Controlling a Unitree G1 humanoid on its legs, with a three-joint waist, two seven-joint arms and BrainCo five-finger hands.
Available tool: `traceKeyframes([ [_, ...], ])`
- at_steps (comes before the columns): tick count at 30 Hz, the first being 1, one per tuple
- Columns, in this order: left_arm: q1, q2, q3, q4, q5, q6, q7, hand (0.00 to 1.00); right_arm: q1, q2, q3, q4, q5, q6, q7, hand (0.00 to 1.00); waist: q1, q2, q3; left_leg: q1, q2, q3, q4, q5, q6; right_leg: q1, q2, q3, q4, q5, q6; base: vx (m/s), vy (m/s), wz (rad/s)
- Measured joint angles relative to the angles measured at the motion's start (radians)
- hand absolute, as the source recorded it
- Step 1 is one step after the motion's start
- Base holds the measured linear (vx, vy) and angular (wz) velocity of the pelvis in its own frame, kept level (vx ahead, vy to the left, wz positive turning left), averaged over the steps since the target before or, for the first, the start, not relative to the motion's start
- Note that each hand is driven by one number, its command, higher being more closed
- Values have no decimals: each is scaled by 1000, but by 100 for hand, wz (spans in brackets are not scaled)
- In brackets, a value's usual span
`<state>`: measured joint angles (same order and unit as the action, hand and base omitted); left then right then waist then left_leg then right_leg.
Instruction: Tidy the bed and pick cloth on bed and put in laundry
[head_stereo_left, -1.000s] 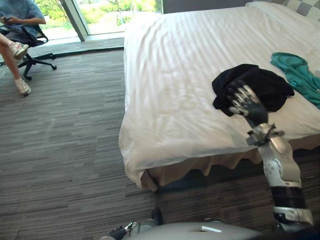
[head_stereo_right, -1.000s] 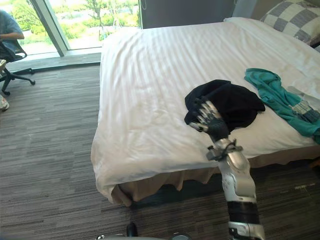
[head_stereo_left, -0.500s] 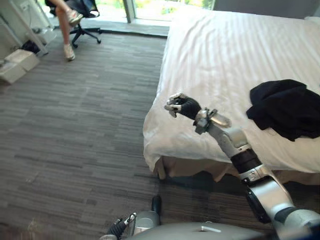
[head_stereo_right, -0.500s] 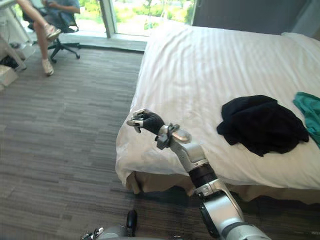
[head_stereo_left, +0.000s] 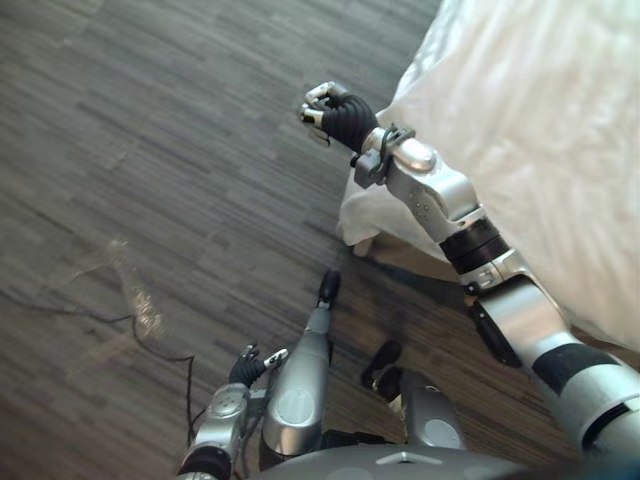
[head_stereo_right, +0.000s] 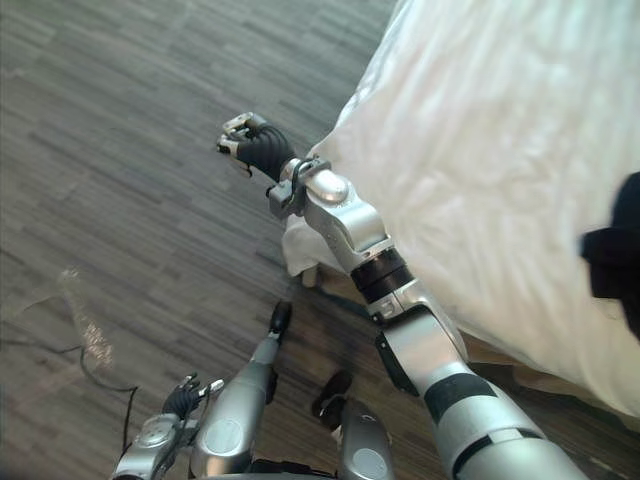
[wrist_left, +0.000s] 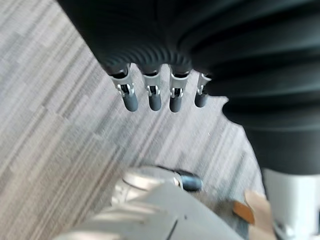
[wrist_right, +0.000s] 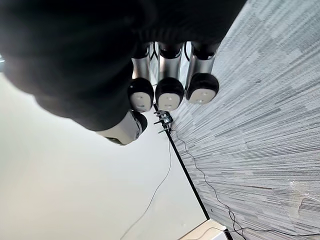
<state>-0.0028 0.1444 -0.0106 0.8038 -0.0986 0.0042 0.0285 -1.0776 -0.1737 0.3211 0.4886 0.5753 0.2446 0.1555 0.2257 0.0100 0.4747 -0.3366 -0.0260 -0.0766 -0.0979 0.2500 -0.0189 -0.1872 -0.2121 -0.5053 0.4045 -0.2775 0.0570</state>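
— How far along is the tidying?

— Hardly started, by the look of it. The bed (head_stereo_right: 500, 140) takes up the right side, and its white cover droops over the corner toward the grey floor (head_stereo_left: 150, 150). The black cloth (head_stereo_right: 612, 255) lies on the bed at the far right edge of the right eye view, so it is not in the laundry.

— What are the hands doing?

— The right hand (head_stereo_left: 335, 110) is held out above the floor just off the bed's corner, well apart from the cloth. Its fingers (wrist_right: 170, 92) are clenched on nothing. That reads as a carried posture rather than a reach. The left hand (head_stereo_left: 250, 363) hangs low over the floor with its fingers (wrist_left: 155, 97) relaxed and empty, likely idle because one hand is enough for the pick.
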Motion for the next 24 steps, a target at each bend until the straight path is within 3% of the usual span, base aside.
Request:
traceKeyframes([
  [5,-88,-1,-116,6,-40,-5,4,0,-17,-59,-62,133,-1,3,-82,100,17,87,47,-156,-24,-7,103,0,10,-155,-50,3,138,-45,-13,-70,-20,17],
  [9,-143,-3,-186,4,-93,-22,18,0,-25,-133,-109,277,-2,-6,-122,100,44,130,56,-243,-18,3,119,9,-1,-272,-63,23,207,-66,-21,-123,-55,-4],
  [11,-164,-23,-190,3,-147,-39,22,0,-41,-138,-108,287,0,-54,-121,100,51,148,52,-295,-11,18,118,16,0,-342,-73,28,243,-76,-27,-128,-74,-3],
  [16,-175,-49,-186,-54,-197,-66,33,0,-64,-145,-109,314,58,-143,-120,100,61,152,49,-353,20,110,118,36,10,-418,-83,31,286,-94,-29,-76,-59,10],
  [19,-173,-75,-184,-95,-196,-68,50,0,-51,-143,-107,297,115,-144,-97,100,60,152,49,-357,21,141,119,37,17,-432,-86,57,288,-86,-23,-17,-20,-16],
  [24,-167,-104,-181,-106,-194,-79,66,0,33,-107,-111,293,199,-139,-42,100,23,152,49,-330,24,178,136,24,39,-397,-79,82,244,-50,-9,20,22,-21],
])
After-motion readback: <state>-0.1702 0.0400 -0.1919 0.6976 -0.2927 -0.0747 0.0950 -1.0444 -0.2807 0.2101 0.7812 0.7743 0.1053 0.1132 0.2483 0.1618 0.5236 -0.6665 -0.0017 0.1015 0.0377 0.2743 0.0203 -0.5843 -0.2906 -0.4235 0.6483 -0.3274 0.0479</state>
